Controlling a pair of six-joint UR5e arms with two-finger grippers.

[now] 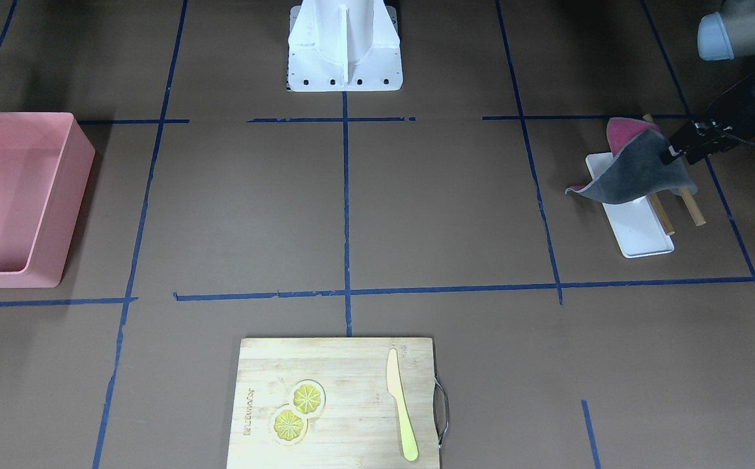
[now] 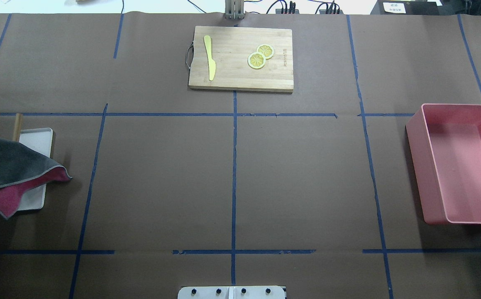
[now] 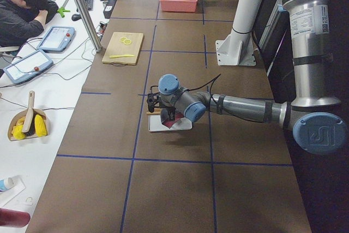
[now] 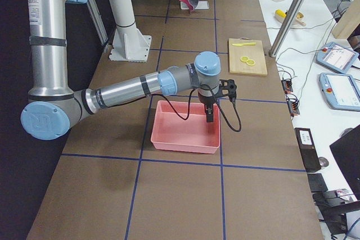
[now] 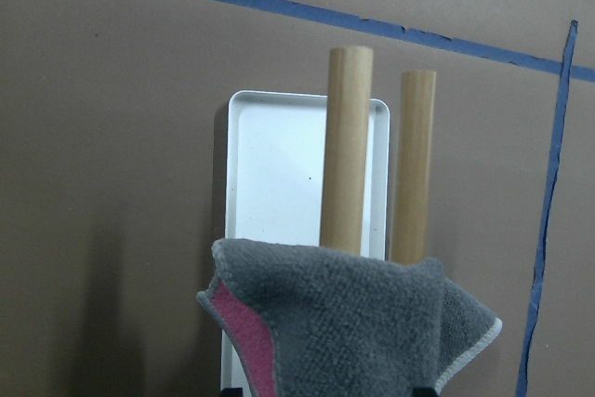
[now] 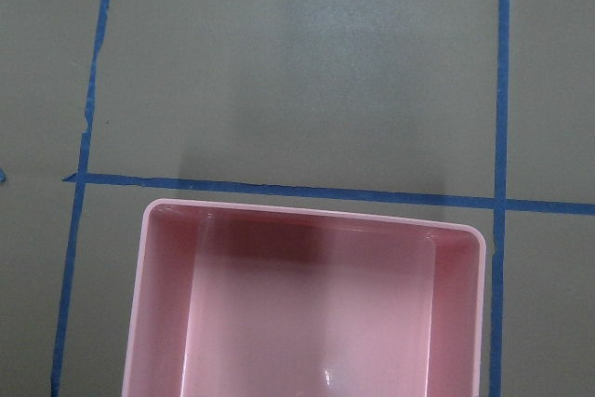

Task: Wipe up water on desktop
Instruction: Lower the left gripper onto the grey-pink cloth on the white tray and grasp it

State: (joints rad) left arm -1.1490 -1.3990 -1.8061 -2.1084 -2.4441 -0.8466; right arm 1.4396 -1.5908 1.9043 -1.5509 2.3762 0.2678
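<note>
My left pincer [image 1: 671,154] is closing on the grey-and-pink cloth [image 1: 638,172], draped over the white tray [image 1: 641,228] and two wooden dowels [image 5: 346,146]. The desktop [image 2: 306,174] lies beneath, taped into rectangles. My right pincer [image 4: 210,113] hangs over the pink bin [image 2: 460,174]; its jaws are wide open.

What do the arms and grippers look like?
Both the left arm and right arm are silver tubes with grey joints, light-blue round caps and a dark band on the upper link; the left shows a white label. The left gripper and right gripper are black, with black cables at the wrists.
</note>
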